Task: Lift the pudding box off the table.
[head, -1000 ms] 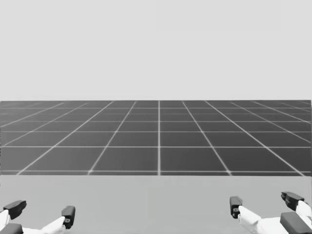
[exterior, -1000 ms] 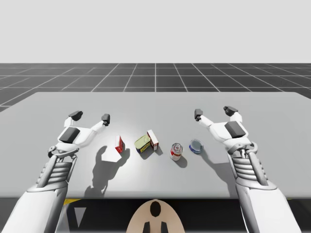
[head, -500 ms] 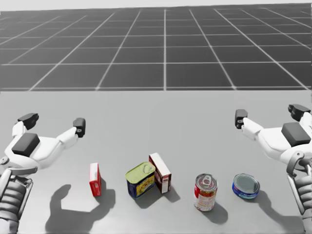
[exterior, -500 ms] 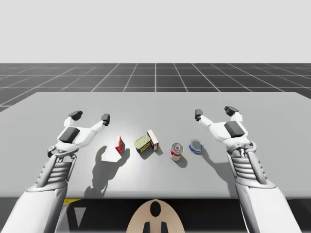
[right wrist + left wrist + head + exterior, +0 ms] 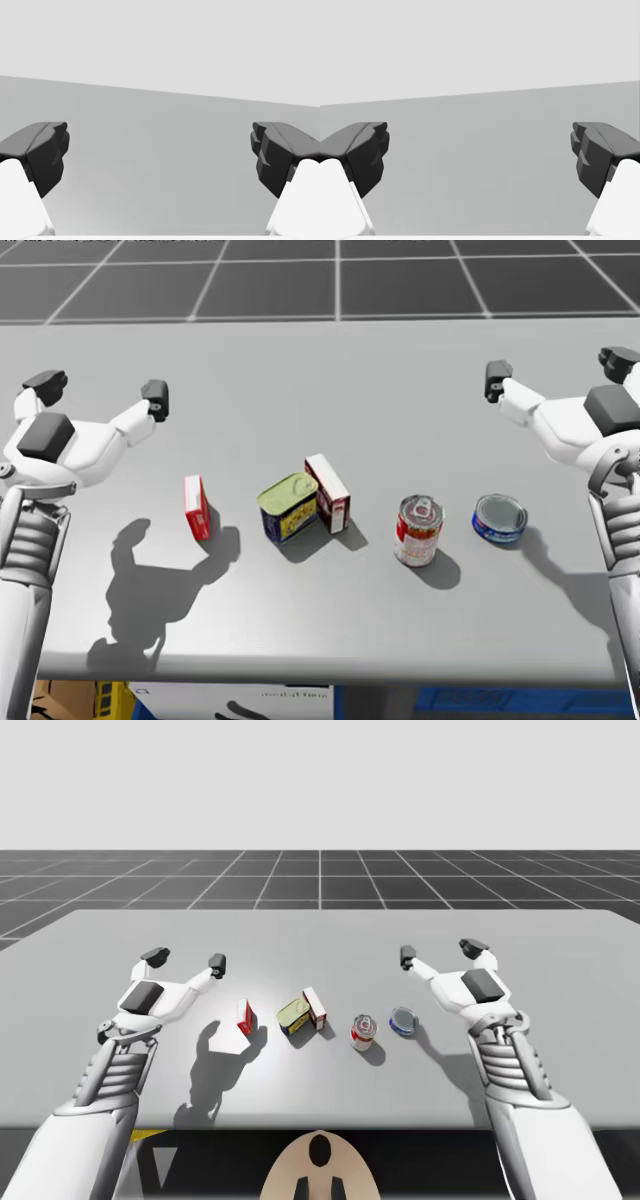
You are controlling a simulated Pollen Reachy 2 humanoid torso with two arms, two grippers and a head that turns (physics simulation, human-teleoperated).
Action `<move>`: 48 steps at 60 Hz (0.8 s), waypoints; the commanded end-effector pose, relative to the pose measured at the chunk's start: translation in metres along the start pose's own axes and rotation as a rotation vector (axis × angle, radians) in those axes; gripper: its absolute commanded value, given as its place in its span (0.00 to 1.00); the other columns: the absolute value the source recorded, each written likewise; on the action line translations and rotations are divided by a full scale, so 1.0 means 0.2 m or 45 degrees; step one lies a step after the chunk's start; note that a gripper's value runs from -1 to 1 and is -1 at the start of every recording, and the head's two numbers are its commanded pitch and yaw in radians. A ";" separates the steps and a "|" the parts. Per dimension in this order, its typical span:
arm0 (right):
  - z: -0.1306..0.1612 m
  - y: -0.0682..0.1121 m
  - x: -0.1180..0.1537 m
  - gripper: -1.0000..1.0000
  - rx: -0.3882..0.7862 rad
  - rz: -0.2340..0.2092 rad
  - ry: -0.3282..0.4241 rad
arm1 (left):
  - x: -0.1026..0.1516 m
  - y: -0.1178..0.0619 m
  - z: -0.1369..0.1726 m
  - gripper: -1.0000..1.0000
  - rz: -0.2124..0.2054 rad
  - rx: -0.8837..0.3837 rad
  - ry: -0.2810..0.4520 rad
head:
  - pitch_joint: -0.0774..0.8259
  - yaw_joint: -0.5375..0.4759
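**Pre-grasp: both arms parked, box untouched**

Both grippers hang wide open over the desk [image 5: 330,620], holding nothing. The left gripper [image 5: 100,390] is at 10 o'clock from the pudding box [image 5: 328,492] and the right gripper [image 5: 558,368] at 2 o'clock, both well apart from it.

I take the brown-and-white box near desk centre as the target. It stands on edge w/ the green-topped rectangular can [image 5: 288,505] tight at its 8 o'clock; touching or not, can't tell. The red box [image 5: 197,507] sits further out at 9, the red round can [image 5: 418,530] & flat blue can [image 5: 499,517] toward 3–4.

My read: the right arm has the freer side. Come down from above & span the box end to end, 11 to 5, so neither jaw squeezes in beside the can. Close firm, then lift straight up, slow.
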 end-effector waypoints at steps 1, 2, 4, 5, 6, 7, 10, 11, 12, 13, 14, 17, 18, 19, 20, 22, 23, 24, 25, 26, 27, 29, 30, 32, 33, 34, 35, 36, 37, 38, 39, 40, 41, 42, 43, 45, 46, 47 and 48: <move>0.02 0.04 0.04 0.00 0.113 -0.036 0.042 | 0.01 0.00 0.00 0.00 0.002 0.003 -0.002 | 0.77 0.56; 0.03 0.06 0.06 0.00 0.166 -0.049 0.058 | 0.01 0.00 0.00 0.00 0.002 0.005 -0.003 | 0.78 0.56; 0.04 0.08 0.08 0.00 0.219 -0.088 0.070 | 0.01 0.00 0.00 0.00 0.004 0.006 -0.003 | 0.78 0.56; 0.06 0.12 0.10 0.00 0.280 -0.107 0.103 | 0.01 0.00 0.00 0.00 0.006 0.007 -0.002 | 0.78 0.56; 0.06 0.13 0.11 0.00 0.301 -0.107 0.113 | 0.01 0.00 0.00 0.00 0.006 0.008 -0.002 | 0.78 0.56; 0.07 0.15 0.12 0.00 0.315 -0.101 0.117 | 0.01 0.00 0.00 0.00 0.006 0.008 -0.002 | 0.78 0.56; 0.10 0.21 0.17 0.00 0.370 -0.052 0.127 | 0.01 0.00 0.00 0.00 0.006 0.009 0.001 | 0.78 0.56; 0.11 0.22 0.18 0.00 0.382 -0.042 0.133 | 0.01 0.00 0.00 0.00 0.006 0.009 0.001 | 0.78 0.56; 0.13 0.25 0.21 0.00 0.408 -0.012 0.142 | 0.01 0.00 0.00 0.00 0.007 0.009 0.003 | 0.79 0.56; 0.13 0.26 0.22 0.00 0.418 -0.008 0.146 | 0.01 0.00 0.00 0.00 0.007 0.009 0.003 | 0.79 0.56; 0.14 0.27 0.23 0.00 0.427 -0.004 0.150 | 0.01 0.00 0.00 0.00 0.007 0.009 0.004 | 0.79 0.56; 0.16 0.32 0.26 0.00 0.488 -0.001 0.178 | 0.00 0.00 0.00 0.00 0.006 0.008 0.007 | 0.79 0.56; 0.16 0.33 0.27 0.00 0.501 -0.002 0.184 | 0.00 0.00 0.00 0.00 0.006 0.008 0.007 | 0.79 0.56; 0.16 0.34 0.27 0.00 0.511 -0.001 0.191 | 0.00 0.00 0.00 0.00 0.005 0.008 0.008 | 0.79 0.56; 0.17 0.35 0.28 0.00 0.532 -0.001 0.205 | 0.00 0.00 0.00 0.00 0.005 0.008 0.009 | 0.80 0.56; 0.18 0.37 0.28 0.00 0.562 -0.007 0.228 | 0.00 0.00 0.00 0.00 0.004 0.007 0.010 | 0.80 0.56; 0.18 0.38 0.29 0.00 0.569 -0.011 0.232 | 0.00 0.00 0.00 0.00 0.004 0.008 0.010 | 0.80 0.56; 0.19 0.39 0.29 0.00 0.588 -0.020 0.245 | 0.00 0.00 0.00 0.00 0.004 0.008 0.011 | 0.80 0.56; 0.19 0.40 0.29 0.00 0.609 -0.032 0.260 | 0.00 0.00 0.00 0.00 0.003 0.007 0.011 | 0.80 0.56; 0.20 0.40 0.29 0.00 0.617 -0.034 0.266 | 0.00 0.00 0.00 0.00 0.003 0.007 0.012 | 0.80 0.56; 0.20 0.41 0.29 0.00 0.633 -0.043 0.279 | 0.00 0.00 0.00 0.00 0.004 0.007 0.012 | 0.80 0.56; 0.21 0.43 0.29 0.00 0.655 -0.052 0.298 | 0.00 0.00 0.00 0.00 0.003 0.007 0.014 | 0.81 0.56; 0.21 0.43 0.29 0.00 0.663 -0.054 0.304 | 0.00 0.00 0.00 0.00 0.003 0.007 0.015 | 0.81 0.55; 0.22 0.45 0.29 0.00 0.687 -0.060 0.324 | 0.00 0.00 0.00 0.00 0.002 0.007 0.016 | 0.81 0.55; 0.22 0.46 0.28 0.00 0.695 -0.055 0.332 | -0.01 0.00 0.00 0.00 0.001 0.006 0.018 | 0.81 0.56; 0.23 0.47 0.27 0.00 0.706 -0.056 0.344 | -0.01 0.00 0.00 0.00 0.000 0.006 0.018 | 0.81 0.56; 0.23 0.47 0.27 0.00 0.710 -0.059 0.351 | -0.01 0.00 0.00 0.00 0.000 0.006 0.019 | 0.81 0.55; 0.23 0.48 0.26 0.00 0.713 -0.064 0.360 | -0.01 0.00 0.00 0.00 0.000 0.006 0.019 | 0.81 0.55; 0.23 0.49 0.25 0.00 0.718 -0.067 0.369 | -0.01 0.00 0.00 0.00 -0.001 0.005 0.019 | 0.81 0.55; 0.23 0.51 0.24 0.00 0.724 -0.069 0.381 | -0.01 0.00 0.00 0.00 -0.002 0.006 0.021 | 0.81 0.55; 0.23 0.51 0.23 0.00 0.729 -0.066 0.382 | -0.01 0.00 0.00 0.00 -0.002 0.006 0.021 | 0.81 0.55; 0.23 0.52 0.22 0.00 0.734 -0.066 0.387 | -0.01 0.00 0.00 0.00 -0.002 0.006 0.022 | 0.81 0.55; 0.23 0.53 0.21 0.00 0.740 -0.071 0.400 | -0.01 0.00 -0.01 0.00 -0.002 0.006 0.022 | 0.81 0.55; 0.23 0.54 0.20 0.00 0.749 -0.077 0.414 | -0.01 0.00 0.00 0.00 -0.002 0.007 0.022 | 0.81 0.55; 0.23 0.55 0.19 0.00 0.753 -0.077 0.419 | -0.01 0.00 0.00 0.00 -0.002 0.007 0.022 | 0.81 0.55; 0.23 0.57 0.16 0.00 0.758 -0.070 0.433 | -0.01 0.00 0.00 0.00 -0.002 0.007 0.023 | 0.81 0.55; 0.23 0.58 0.15 0.00 0.759 -0.068 0.437 | -0.01 0.00 0.00 0.00 -0.001 0.007 0.023 | 0.81 0.55; 0.23 0.59 0.13 0.00 0.768 -0.075 0.455 | -0.01 0.01 0.00 0.00 0.001 0.008 0.025 | 0.81 0.55; 0.23 0.60 0.12 0.00 0.769 -0.076 0.460 | -0.01 0.01 0.00 0.00 0.001 0.008 0.026 | 0.81 0.55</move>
